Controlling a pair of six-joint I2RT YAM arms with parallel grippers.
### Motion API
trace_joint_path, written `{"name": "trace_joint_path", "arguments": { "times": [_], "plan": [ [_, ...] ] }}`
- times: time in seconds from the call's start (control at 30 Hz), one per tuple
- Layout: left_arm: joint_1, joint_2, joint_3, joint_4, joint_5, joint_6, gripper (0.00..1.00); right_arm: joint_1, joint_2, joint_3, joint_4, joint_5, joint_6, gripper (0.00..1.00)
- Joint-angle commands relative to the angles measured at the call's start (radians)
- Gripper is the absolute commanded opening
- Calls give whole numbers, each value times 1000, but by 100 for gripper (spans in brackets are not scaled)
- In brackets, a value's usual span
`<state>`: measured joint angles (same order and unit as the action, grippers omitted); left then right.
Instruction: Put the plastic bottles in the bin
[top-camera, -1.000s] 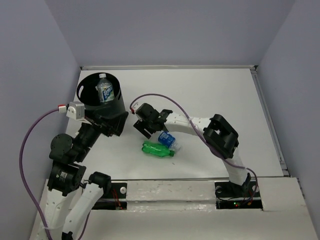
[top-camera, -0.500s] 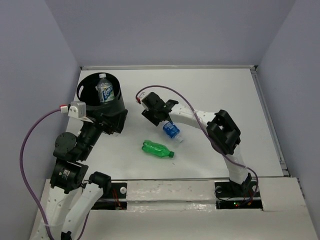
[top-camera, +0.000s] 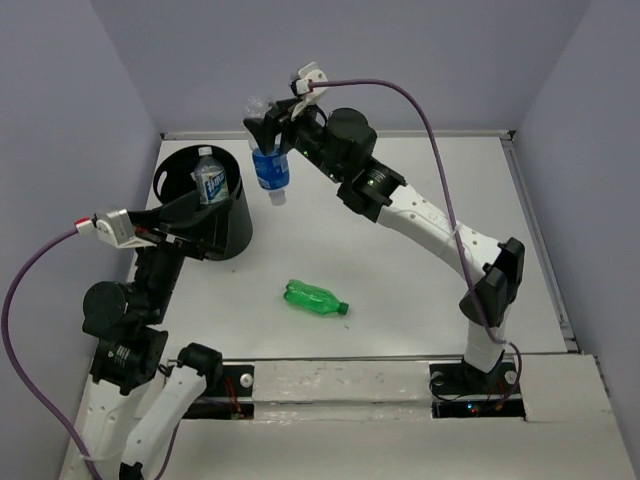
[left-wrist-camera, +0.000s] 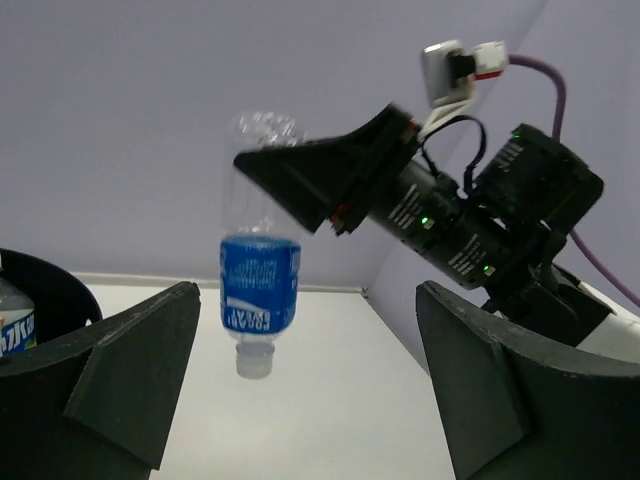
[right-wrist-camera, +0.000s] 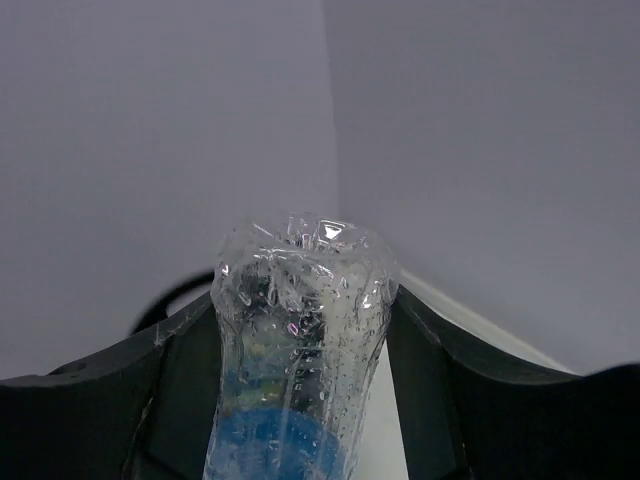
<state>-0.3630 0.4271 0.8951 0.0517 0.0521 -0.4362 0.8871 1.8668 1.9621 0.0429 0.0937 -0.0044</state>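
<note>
- Currently the right gripper (top-camera: 267, 132) is clenched on the base end of a clear bottle with a blue label (top-camera: 271, 166), fingers on both sides of it.
- The held bottle hangs upside down, white cap lowest, lifted well clear of the white table (top-camera: 430, 170).
- In the top view it sits just right of the black bin's (top-camera: 232, 236) rim; whether it is over the opening cannot be told.
- The bin stands upright at the table's far left corner, with one clear bottle with a white-blue label (top-camera: 209, 181) standing inside it.
- A green bottle (top-camera: 312, 298) lies on its side on the table, well apart from the bin, cap pointing right.
- The left gripper (left-wrist-camera: 305, 300) is released, fingers spread wide and holding nothing, close to the bin's near side and facing the hanging bottle.
</note>
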Motion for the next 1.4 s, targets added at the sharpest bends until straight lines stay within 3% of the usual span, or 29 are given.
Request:
{"name": "trace_joint_path", "arguments": {
  "times": [0.0, 0.13, 0.2, 0.23, 0.33, 0.47, 0.63, 0.73, 0.97, 1.23, 1.37],
  "plan": [
    [1, -13, 10, 115, -20, 11, 99, 19, 101, 50, 483, -129, 176, 41],
    [39, -39, -10, 113, -28, 39, 99, 19, 247, 272, 629, -163, 265, 41],
    [38, -51, -12, 97, -75, 54, 99, 19, 395, 396, 696, -186, 323, 40],
    [36, -57, -12, 88, -84, 65, 99, 19, 452, 544, 706, -196, 331, 40],
    [36, -67, -7, 73, -115, 74, 99, 30, 652, 780, 706, -173, 319, 40],
    [35, -65, -8, 71, -121, 77, 99, 30, 649, 627, 808, -143, 320, 38],
    [45, -56, -15, 77, -107, 68, 99, 41, 739, 676, 737, -202, 299, 37],
    [55, -53, -19, 79, -106, 62, 99, 68, 717, 566, 720, -224, 238, 40],
    [61, -37, 16, 57, -115, 31, 99, 90, 657, 368, 690, -253, 195, 71],
    [61, -17, 79, -58, -141, 1, 99, 99, 563, 356, 589, -291, 184, 95],
    [59, 1, 137, -205, -170, -21, 99, 99, 488, 351, 502, -307, 185, 100]
  ]
}}
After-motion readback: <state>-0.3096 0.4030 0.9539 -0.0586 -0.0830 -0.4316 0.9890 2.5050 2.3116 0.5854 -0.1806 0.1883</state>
